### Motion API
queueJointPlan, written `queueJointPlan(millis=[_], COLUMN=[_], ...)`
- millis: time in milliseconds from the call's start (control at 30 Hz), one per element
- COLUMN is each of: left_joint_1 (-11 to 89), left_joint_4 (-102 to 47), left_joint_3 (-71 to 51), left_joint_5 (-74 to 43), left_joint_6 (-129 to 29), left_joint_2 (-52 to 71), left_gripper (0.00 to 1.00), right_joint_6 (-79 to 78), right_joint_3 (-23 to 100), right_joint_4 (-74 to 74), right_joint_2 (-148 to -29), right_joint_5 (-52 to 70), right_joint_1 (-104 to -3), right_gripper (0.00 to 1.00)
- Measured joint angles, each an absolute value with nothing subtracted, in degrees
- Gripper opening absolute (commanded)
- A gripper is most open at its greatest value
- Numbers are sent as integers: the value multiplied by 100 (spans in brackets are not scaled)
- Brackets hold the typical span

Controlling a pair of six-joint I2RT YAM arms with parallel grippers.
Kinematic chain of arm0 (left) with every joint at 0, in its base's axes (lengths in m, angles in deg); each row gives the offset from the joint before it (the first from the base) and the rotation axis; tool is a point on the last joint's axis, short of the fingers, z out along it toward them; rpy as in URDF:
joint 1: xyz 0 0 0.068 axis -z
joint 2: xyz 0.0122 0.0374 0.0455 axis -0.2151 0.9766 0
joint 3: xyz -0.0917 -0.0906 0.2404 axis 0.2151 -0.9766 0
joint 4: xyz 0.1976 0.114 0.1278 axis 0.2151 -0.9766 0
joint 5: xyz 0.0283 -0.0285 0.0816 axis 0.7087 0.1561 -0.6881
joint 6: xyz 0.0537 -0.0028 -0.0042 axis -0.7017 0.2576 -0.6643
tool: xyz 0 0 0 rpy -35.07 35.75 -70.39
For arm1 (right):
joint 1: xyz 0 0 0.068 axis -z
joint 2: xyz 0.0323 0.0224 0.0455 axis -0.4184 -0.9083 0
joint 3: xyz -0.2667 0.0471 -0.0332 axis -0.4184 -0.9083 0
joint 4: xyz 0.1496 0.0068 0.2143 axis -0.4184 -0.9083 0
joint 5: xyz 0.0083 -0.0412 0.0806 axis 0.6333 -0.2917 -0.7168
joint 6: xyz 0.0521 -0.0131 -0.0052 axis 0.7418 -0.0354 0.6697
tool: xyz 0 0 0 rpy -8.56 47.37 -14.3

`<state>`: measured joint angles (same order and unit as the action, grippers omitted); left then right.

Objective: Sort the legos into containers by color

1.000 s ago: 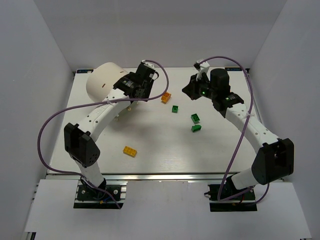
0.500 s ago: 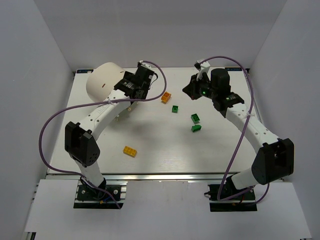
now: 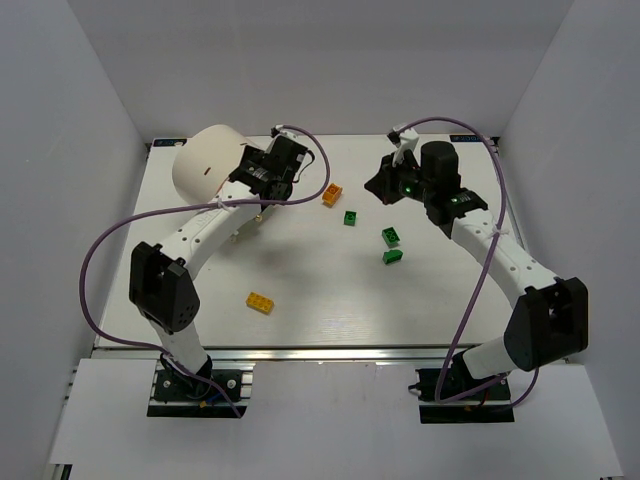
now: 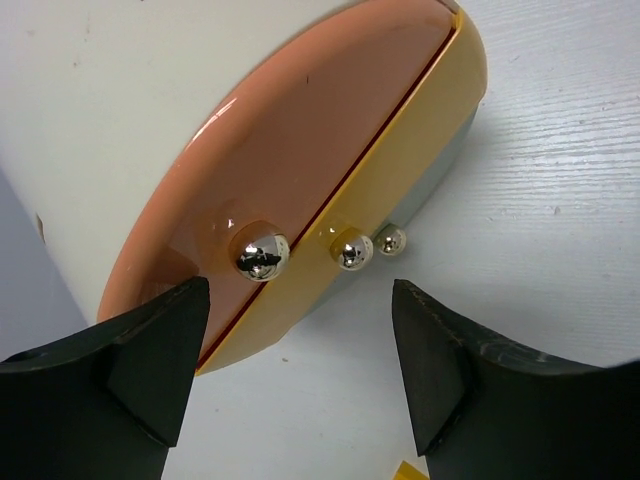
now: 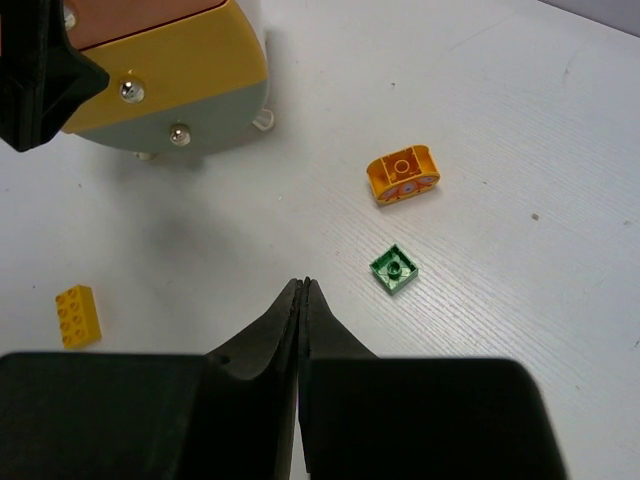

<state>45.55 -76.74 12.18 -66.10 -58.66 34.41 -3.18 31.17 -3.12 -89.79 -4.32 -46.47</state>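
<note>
From above, the cream drum [image 3: 205, 160] shows only its curved back; its drawer fronts, at its 3 o'clock side, lie hidden under the left arm's wrist [image 3: 268, 168]. In the left wrist view the drum runs off the top and left edges, and the grey drawer front [image 4: 448, 170] is a mere sliver behind the yellow drawer front [image 4: 425, 120]. A yellow scrap [image 4: 408, 473] at 6 o'clock is cut by the bottom edge, too little to name. In the right wrist view a dark blurred shape [image 5: 35, 85] covers the drum's 9 o'clock side
</note>
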Motion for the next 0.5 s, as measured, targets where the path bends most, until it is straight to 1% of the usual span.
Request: queueJointPlan(millis=[33,67,100,133,167,200,233,267,300,367,400,500], left_joint_1=[4552,4552,4552,4552,4555,4555,4555,4555,4555,4552,4552,4552], left_joint_4=[-7639,-7618,-7585,-7543,-7515,-7495,-7458,-7432,-7417,-7371,-7323,-7159], left_joint_3=[1192,1179,1172,1153,1120,1085,1043,991,932,799,676,138], left_joint_5=[-6608,-6593,-6553,-6486,-6414,-6313,-6208,-6092,-5950,-5684,-5524,-5131], left_joint_6=[-5857,-5835,-5802,-5780,-5728,-5673,-5599,-5527,-5448,-5232,-5098,-4615], left_joint_2=[3428,3412,3386,3334,3264,3154,3021,2859,2678,2282,2027,1174], left_gripper=[80,72,64,58,50,35,30,26,21,20,22,53], right_joint_6=[-344,-412,-466,-575,-689,-884,-1015,-1163,-1297,-1485,-1552,-1653], right_joint_3=[3095,3040,3016,2968,2920,2852,2800,2749,2725,2715,2728,2975], right_joint_4=[-301,-301,-314,-294,-303,-299,-303,-303,-312,-327,-321,-377], right_joint_2=[-8958,-8910,-8888,-8848,-8809,-8765,-8737,-8719,-8722,-8794,-8864,-9349], right_joint_5=[-486,-571,-637,-801,-960,-1229,-1454,-1728,-1983,-2379,-2552,-2864], right_joint_1=[-4647,-4647,-4647,-4647,-4645,-4647,-4647,-4658,-4676,-4739,-4783,-4986], right_gripper=[0,0,5,11,22,27,32,41,45,53,55,57])
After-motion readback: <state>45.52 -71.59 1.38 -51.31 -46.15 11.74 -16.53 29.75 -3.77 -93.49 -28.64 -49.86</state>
